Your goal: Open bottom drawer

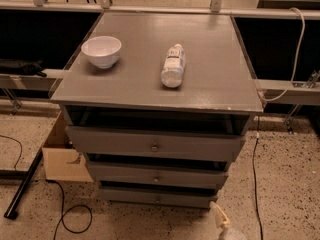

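The grey cabinet has three stacked drawers, each front standing a little further out than the one below. The bottom drawer is the lowest and shortest front, with a small round knob at its centre, and it sits nearly flush under the middle drawer. My gripper shows as a pale tip at the frame's bottom edge. It is to the right of and just below the bottom drawer's right end, well away from the knob and holding nothing that I can see.
A white bowl and a clear bottle lying on its side rest on the cabinet top. A cardboard box stands against the cabinet's left side. A black pole and cables lie on the speckled floor.
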Controlling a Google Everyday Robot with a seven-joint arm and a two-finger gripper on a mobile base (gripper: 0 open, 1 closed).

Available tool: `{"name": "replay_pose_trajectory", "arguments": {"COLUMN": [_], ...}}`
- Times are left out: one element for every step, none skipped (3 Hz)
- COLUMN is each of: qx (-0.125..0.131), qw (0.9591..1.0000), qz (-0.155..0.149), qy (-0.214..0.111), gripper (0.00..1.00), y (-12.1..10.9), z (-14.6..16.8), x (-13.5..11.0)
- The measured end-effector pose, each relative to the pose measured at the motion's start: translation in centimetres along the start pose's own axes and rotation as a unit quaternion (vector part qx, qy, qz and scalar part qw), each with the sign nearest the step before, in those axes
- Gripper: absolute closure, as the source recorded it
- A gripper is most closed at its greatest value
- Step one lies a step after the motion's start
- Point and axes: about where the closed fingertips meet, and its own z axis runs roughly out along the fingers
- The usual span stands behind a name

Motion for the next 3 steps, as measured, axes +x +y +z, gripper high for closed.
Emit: {"name": "replay_pose_trajectory", "arguments": {"qx": [0.004,-0.009,-0.017], "qw": [0.9999,0.9991,0.9899], "qz": [-0.012,-0.041,-0.133], "qy": [-0.007,0.000,0.047], "gripper": [0.00,0.00,0.00], "y": [0.0,0.3,0.9], "z": [-0.1,0.2,1.4], "x": [-0.2,-0.5,-0.9]}}
